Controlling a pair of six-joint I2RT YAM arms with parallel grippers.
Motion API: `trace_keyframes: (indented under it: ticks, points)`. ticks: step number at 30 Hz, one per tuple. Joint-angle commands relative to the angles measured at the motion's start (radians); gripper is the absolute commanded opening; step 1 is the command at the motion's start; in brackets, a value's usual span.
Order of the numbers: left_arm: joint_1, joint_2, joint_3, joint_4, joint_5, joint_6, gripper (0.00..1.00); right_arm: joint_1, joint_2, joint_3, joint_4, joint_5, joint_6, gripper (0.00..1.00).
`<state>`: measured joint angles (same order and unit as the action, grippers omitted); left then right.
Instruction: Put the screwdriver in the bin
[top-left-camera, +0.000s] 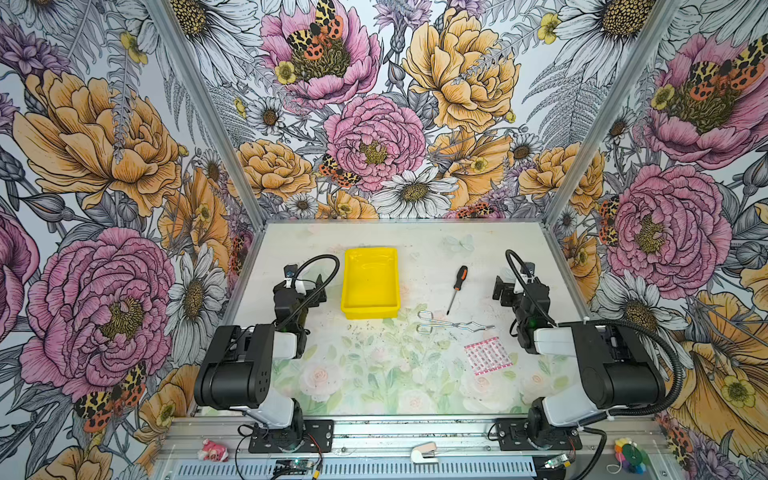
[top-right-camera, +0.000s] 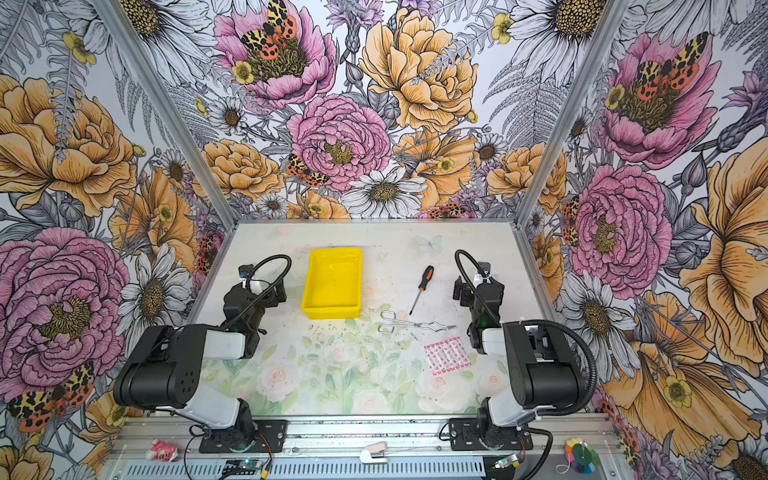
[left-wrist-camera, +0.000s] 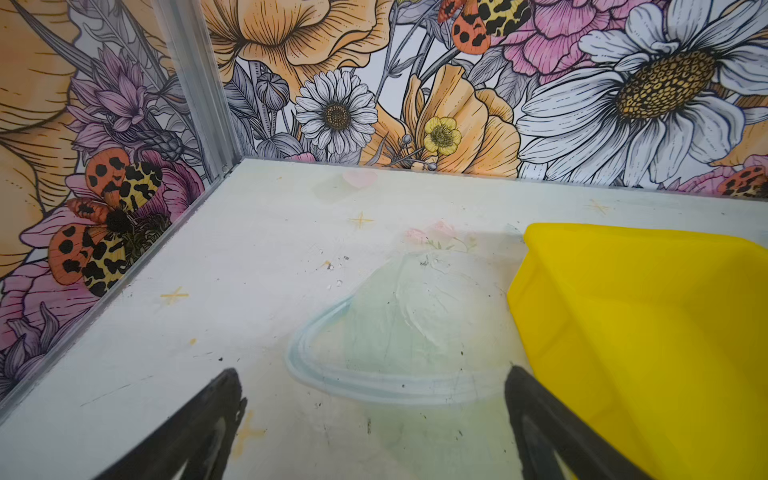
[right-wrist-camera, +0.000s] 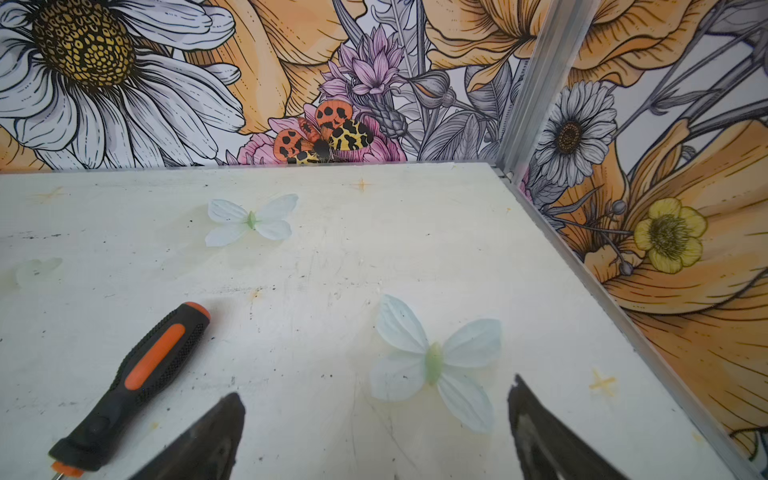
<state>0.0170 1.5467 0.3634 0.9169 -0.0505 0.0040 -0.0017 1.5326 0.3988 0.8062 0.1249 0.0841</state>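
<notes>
Closest to the right wrist camera, the right gripper (right-wrist-camera: 376, 390) shows two dark fingers spread wide, with only bare table (right-wrist-camera: 332, 257) and a printed pale butterfly between them; it grips nothing. The screwdriver (right-wrist-camera: 137, 382) lies flat on the table just outside that gap, beside one finger, its black-and-orange handle angled toward the back wall.

In the left wrist view the left gripper (left-wrist-camera: 372, 374) is likewise spread wide and holds nothing. One of its fingers sits just beside the side wall of the yellow bin (left-wrist-camera: 623, 332); whether they touch cannot be told.

In both top views the bin (top-left-camera: 370, 311) (top-right-camera: 332, 311) stands upright on the table toward the back, left of centre, with the left gripper at its left side. The screwdriver (top-left-camera: 456, 291) (top-right-camera: 422, 289) rests on the table between the bin and the right gripper, apart from both, handle toward the far wall and thin shaft pointing to the near side. Its tip ends near, but not touching, a pair of silver wire tongs (top-left-camera: 453, 324). Nearer the front lies a pink patterned packet (top-left-camera: 487, 355).
</notes>
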Motion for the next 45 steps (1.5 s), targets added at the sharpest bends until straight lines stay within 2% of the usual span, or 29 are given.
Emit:
trace_keyframes:
  ticks: [1, 40, 45]
  points:
    - [0.001, 0.003, 0.017, 0.013, 0.017, 0.010, 0.99, -0.007, 0.000, -0.001, 0.042, -0.016, -0.010, 0.99]
    - [0.006, -0.008, 0.025, -0.012, 0.017, 0.005, 0.99, -0.012, -0.004, -0.003, 0.046, -0.025, -0.011, 0.99]
    - [0.006, -0.105, 0.056, -0.158, 0.016, 0.001, 0.99, 0.012, -0.084, 0.107, -0.229, -0.028, -0.035, 0.99]
